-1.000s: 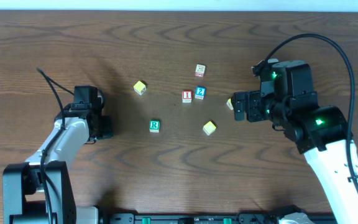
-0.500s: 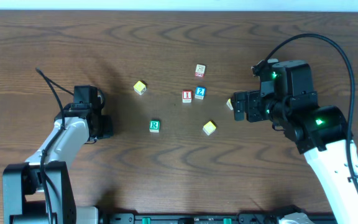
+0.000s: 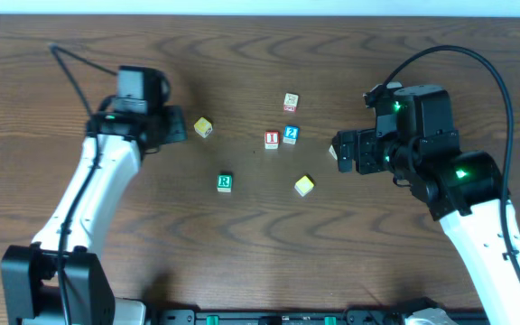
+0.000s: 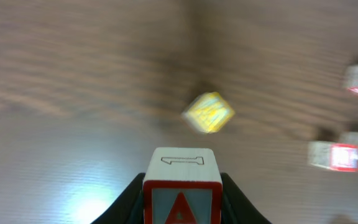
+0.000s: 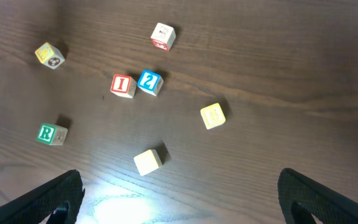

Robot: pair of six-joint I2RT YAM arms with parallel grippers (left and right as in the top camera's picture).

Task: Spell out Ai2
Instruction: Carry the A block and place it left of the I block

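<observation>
Here, A block (image 4: 182,167) tight in left end effector (image 4: 182,194), right end effector (image 5: 180,200) agape over open tabletop (image 3: 242,262).

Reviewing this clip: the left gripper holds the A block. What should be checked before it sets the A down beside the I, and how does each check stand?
1. Grip on the A block: ok, clamped in the left gripper.
2. I block and 2 block in order: ok, overhead shows them side by side, I left of 2.
3. Spot left of the I block: ok, bare table.
4. Path there: not ok, a yellow block lies just ahead of the held A block.
5. Clearance of the right gripper: ok, open, off to the right of the 2 block.
</observation>
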